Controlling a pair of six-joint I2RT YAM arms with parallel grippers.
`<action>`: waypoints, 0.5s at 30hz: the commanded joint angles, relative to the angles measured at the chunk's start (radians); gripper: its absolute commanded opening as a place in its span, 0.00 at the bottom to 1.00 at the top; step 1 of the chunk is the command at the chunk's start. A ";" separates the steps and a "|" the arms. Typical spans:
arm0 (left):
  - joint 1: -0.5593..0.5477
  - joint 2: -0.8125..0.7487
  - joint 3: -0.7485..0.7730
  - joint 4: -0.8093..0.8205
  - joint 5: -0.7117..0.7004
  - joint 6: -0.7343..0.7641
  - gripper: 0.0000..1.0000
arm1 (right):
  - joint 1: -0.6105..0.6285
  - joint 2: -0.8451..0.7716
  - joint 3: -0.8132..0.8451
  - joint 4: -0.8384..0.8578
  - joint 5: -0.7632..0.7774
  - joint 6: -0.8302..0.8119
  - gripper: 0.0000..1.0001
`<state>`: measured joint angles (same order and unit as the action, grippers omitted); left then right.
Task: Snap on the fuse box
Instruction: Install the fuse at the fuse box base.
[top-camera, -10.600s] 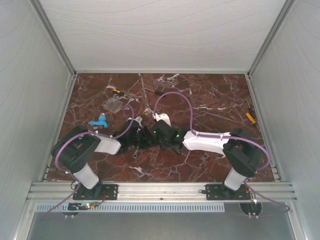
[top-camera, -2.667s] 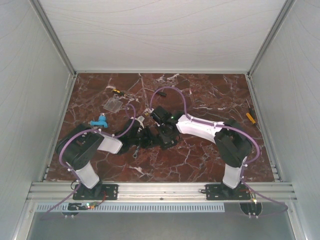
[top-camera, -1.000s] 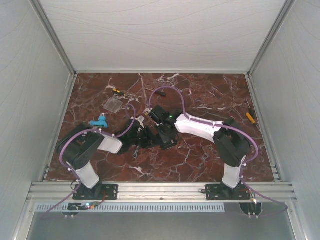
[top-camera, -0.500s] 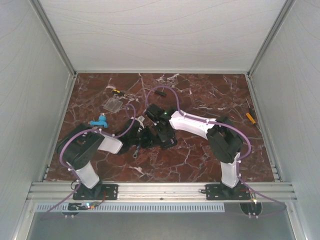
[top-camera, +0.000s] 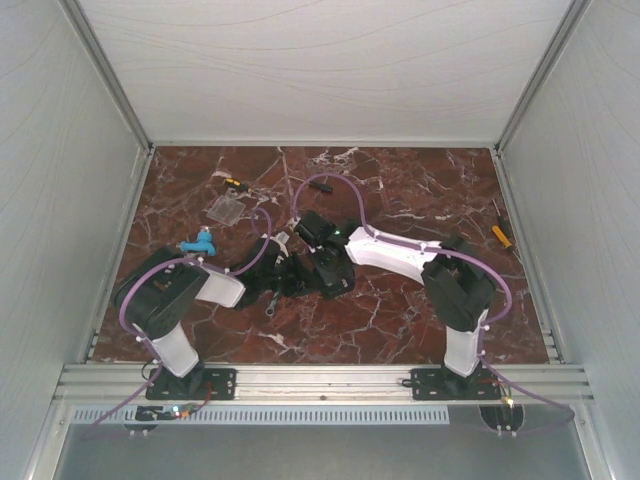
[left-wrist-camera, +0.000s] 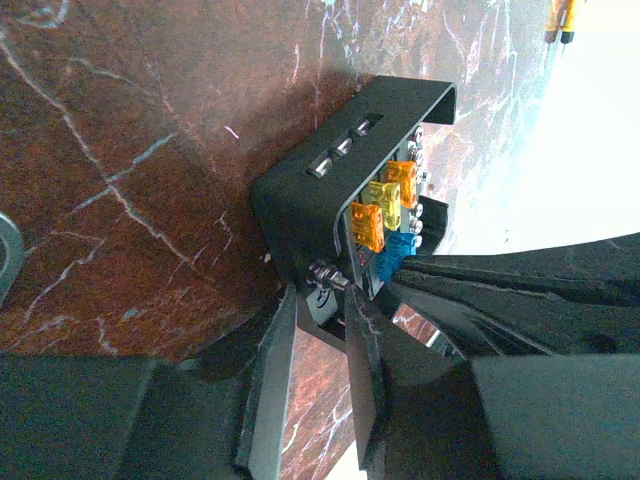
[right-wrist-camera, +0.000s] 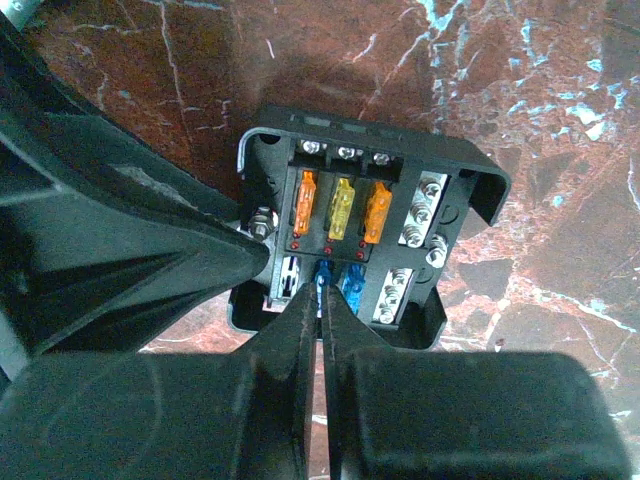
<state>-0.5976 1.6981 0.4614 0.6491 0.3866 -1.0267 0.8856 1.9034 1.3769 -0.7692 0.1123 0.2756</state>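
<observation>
Fuse box sits face-up on the bench, between the two arms and close in front of both; orange and yellow fuses fill its upper row, blue ones sit below. Left tool pinches the box by a small screwed tab on one side, a finger on each face of it, steadying the box against the bench. Right tool hangs directly over the box with its fingers pressed together, their joint tip touching a blue fuse in the lower row; whether it pushes on that fuse or only rests there I cannot tell.

Clear cover lies flat, well apart from the box, off to its far left in the overhead view, on the left arm's side; no lid covers the box yet. I judge the snapping-on itself not yet begun. The left arm is nearer the cover but busy with the box, so the right tool would have to reach across the box to fetch it. The box looks near square, so the cover's proper turn is hard to read.
</observation>
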 joint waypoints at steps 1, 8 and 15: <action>0.000 0.014 -0.001 0.002 -0.006 0.001 0.26 | 0.015 -0.035 -0.123 0.150 -0.034 0.008 0.02; 0.000 0.008 -0.004 0.001 -0.011 -0.001 0.26 | 0.007 -0.174 -0.150 0.180 0.012 0.012 0.10; 0.000 0.008 -0.003 0.001 -0.010 -0.002 0.26 | 0.000 -0.119 -0.146 0.232 0.024 0.022 0.09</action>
<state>-0.5976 1.6981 0.4603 0.6502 0.3866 -1.0279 0.8890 1.7691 1.2297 -0.6025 0.1158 0.2783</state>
